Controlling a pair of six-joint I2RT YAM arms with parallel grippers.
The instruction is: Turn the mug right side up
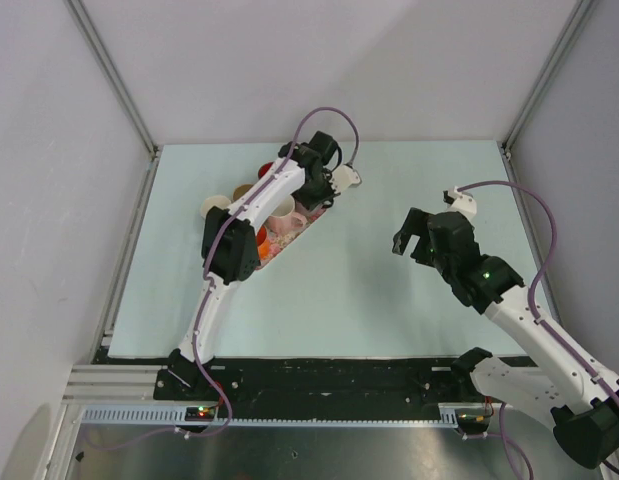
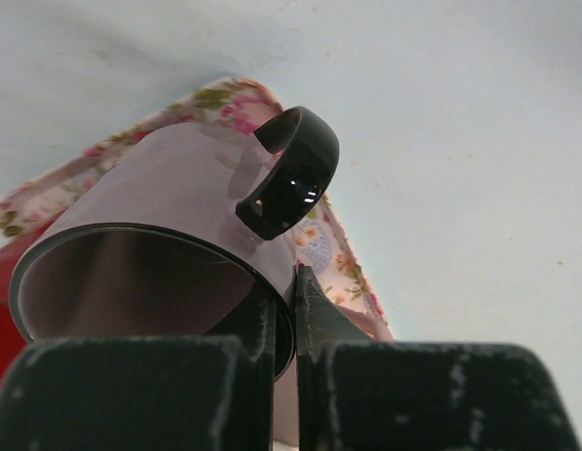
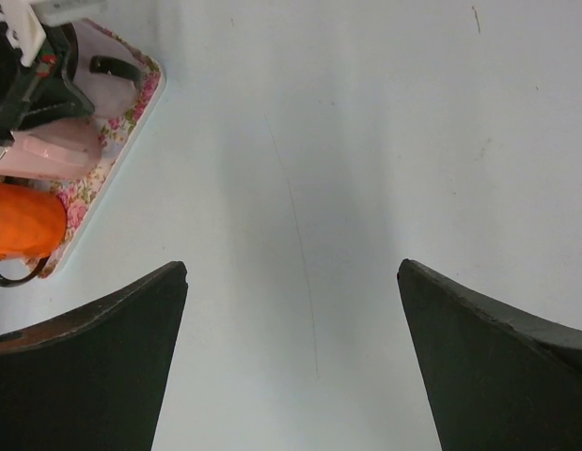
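The mug [image 2: 159, 207] is pale lilac with a black handle [image 2: 295, 174] and a dark inside. In the left wrist view its mouth faces the camera, and it is tilted over the far end of the floral tray [image 2: 333, 249]. My left gripper [image 2: 286, 282] is shut on the mug's rim, one finger inside and one outside. In the top view the left gripper [image 1: 329, 178] and the mug [image 1: 346, 178] are at the tray's far end [image 1: 289, 240]. My right gripper [image 1: 414, 240] is open and empty above bare table, well right of the tray; it also shows in the right wrist view [image 3: 292, 268].
The tray holds a pink mug [image 1: 281, 210] and an orange mug [image 1: 264, 240]. A cream mug [image 1: 217, 205] and a brown cup [image 1: 244, 190] are at its left side. The right wrist view shows the tray corner [image 3: 131, 113] and the orange mug [image 3: 23, 221]. Walls enclose the table.
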